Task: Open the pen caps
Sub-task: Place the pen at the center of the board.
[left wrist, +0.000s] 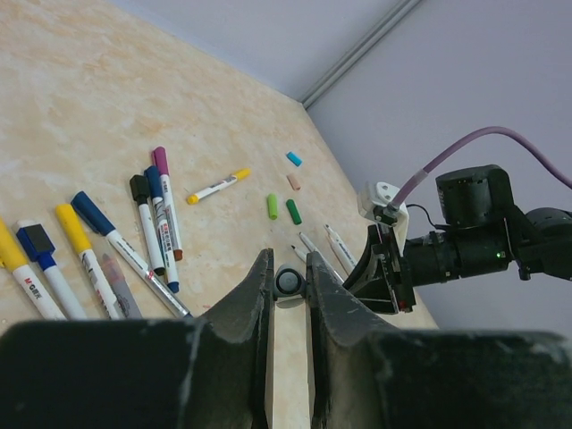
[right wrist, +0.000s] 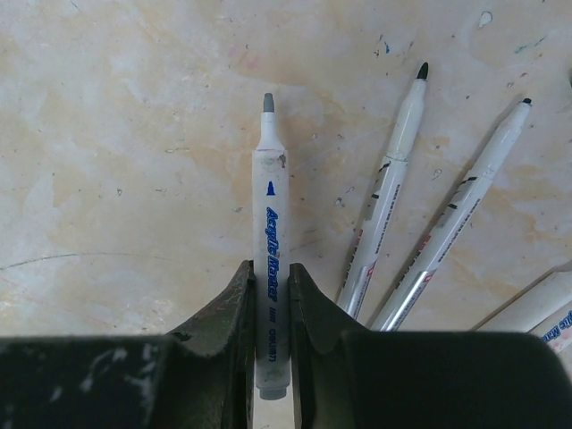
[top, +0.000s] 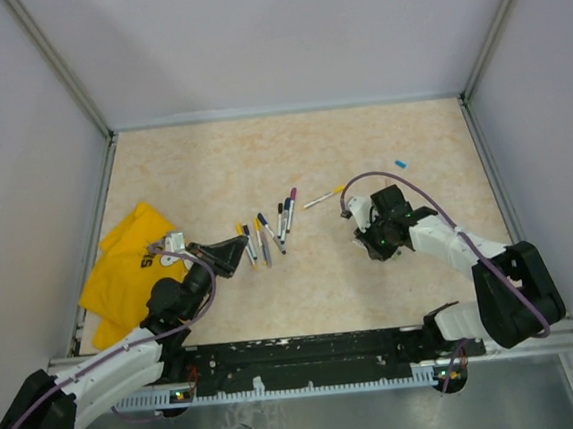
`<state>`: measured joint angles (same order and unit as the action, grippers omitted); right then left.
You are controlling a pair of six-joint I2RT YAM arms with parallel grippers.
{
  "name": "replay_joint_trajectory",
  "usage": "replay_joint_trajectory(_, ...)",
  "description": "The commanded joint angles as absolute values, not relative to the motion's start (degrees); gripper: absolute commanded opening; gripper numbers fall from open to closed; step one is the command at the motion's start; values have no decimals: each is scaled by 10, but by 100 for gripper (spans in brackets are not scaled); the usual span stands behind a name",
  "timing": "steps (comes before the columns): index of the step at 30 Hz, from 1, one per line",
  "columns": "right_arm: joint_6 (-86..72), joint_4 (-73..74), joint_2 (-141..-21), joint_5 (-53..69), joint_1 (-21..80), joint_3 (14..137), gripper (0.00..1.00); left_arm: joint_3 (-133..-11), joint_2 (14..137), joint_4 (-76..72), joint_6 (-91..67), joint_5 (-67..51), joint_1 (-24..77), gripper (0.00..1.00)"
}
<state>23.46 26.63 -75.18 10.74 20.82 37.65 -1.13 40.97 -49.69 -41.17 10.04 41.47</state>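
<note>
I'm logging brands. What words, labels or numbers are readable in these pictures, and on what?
"Acrylic Marker": blue script along the white pen held in the right pincer.
Small dark print below that: too blurred to read.
Print on the two pens beside it: too small.
Dark letters on the yellow cloth: partly hidden, unreadable.
Labels on the capped pens in the left wrist view: too small.

Yellow cloth [top: 121, 274], perhaps printed, lies on tabletop [top: 361, 148].
</note>
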Motion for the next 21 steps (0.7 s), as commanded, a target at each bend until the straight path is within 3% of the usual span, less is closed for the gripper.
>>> replay_joint_trajectory(1,229,266,-756,99,203,407,15,-3,405,-499,-414,88,413,0)
replay_joint_trajectory(21,229,271,-754,101,203,411,29,-18,450,-518,-428,56,412,0)
